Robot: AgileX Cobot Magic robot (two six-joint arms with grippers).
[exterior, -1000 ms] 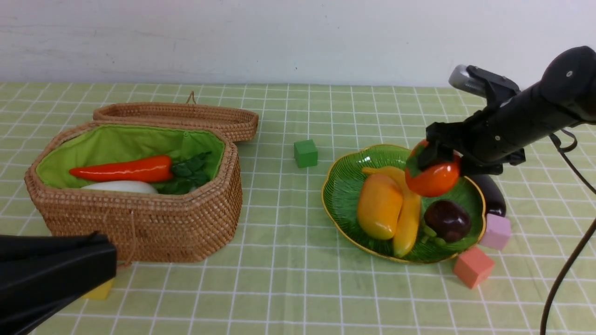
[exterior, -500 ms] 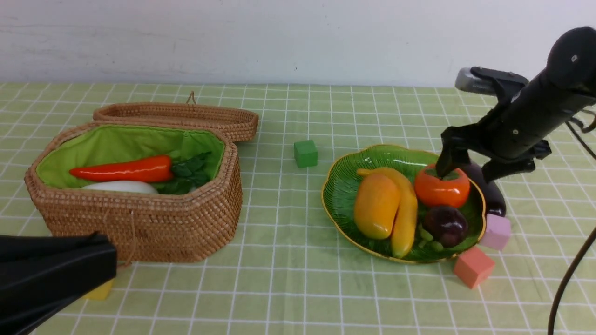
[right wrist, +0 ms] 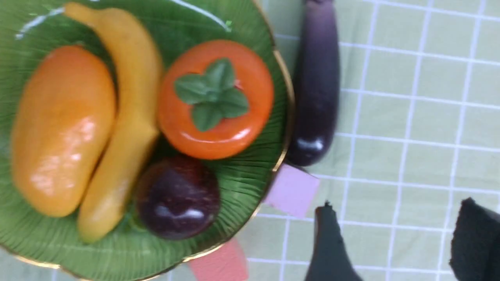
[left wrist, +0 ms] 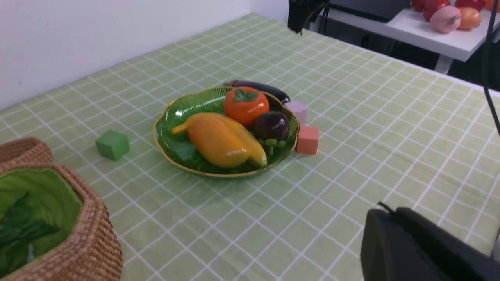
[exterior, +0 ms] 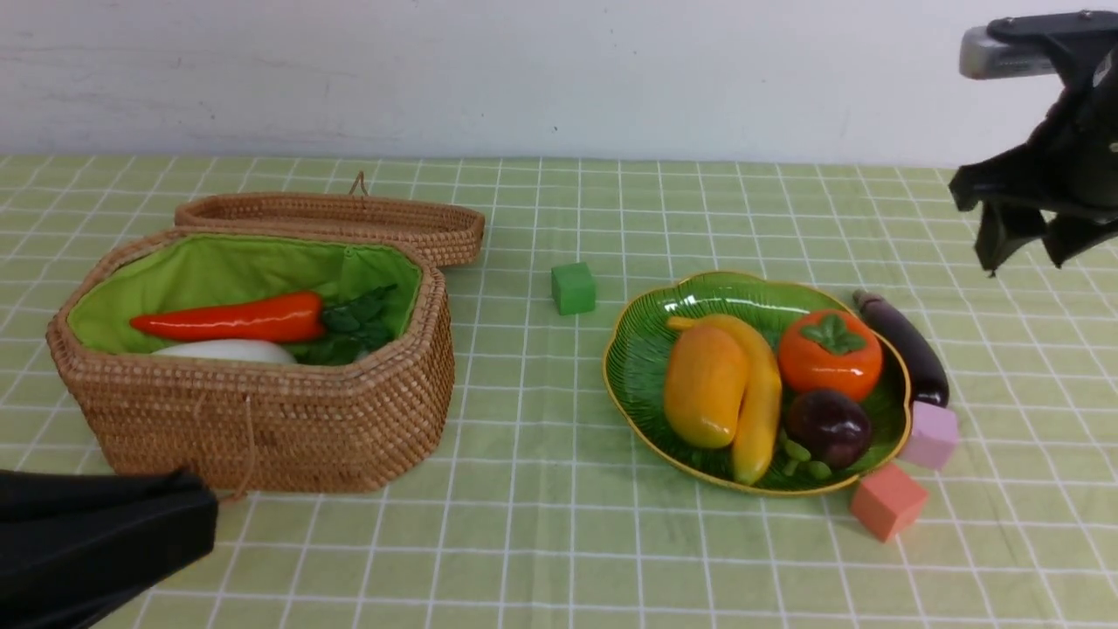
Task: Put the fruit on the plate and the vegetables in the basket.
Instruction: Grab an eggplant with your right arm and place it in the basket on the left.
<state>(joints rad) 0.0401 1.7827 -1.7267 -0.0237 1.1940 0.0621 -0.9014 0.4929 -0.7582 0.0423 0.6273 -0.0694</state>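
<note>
My right jaws (exterior: 1031,249) hung spread and empty above the eggplant (exterior: 904,348), which lay lengthwise against the plate (exterior: 642,349) rim, on the side away from the basket (exterior: 262,419). My left jaws (exterior: 175,524), pressed together, sat far off beside the basket.

Green cube (exterior: 573,287) rests on the checked cloth (exterior: 541,542) covering the bench. Pink cube (exterior: 931,434) and salmon cube (exterior: 887,501) sit near each other.
</note>
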